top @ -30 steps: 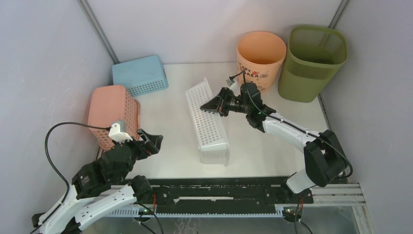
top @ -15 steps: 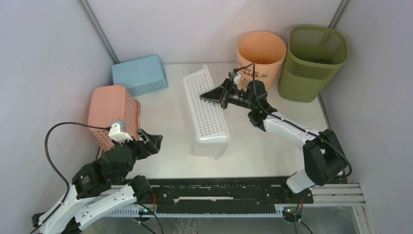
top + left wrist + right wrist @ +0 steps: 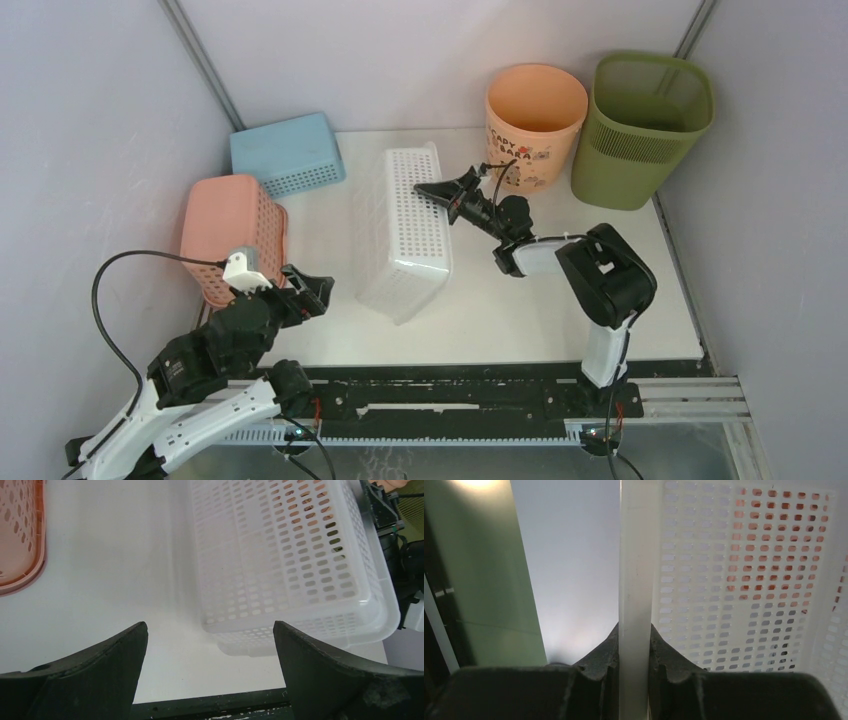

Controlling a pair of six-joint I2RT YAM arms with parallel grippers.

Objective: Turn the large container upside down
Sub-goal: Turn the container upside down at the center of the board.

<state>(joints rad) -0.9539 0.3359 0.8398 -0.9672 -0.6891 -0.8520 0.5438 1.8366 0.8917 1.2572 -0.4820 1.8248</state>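
The tall olive-green bin (image 3: 645,135) stands upright, mouth up, at the back right corner. Neither gripper touches it. My right gripper (image 3: 432,192) is shut on the long rim of a white perforated basket (image 3: 405,235), with the rim strip (image 3: 634,555) pinched between the fingers. The basket is tipped far over to the left, a perforated long side facing up, and also shows in the left wrist view (image 3: 285,555). My left gripper (image 3: 310,290) is open and empty near the front left (image 3: 210,645).
A peach bucket with cartoon print (image 3: 535,115) stands upright just left of the green bin. A blue basket (image 3: 288,152) lies upside down at the back left. A pink basket (image 3: 232,235) lies at the left edge, beside my left arm. Walls close in on three sides.
My right gripper has swung toward the back with the white basket's rim, rolling the basket from standing on its side a little toward bottom-up. The left arm has not moved.
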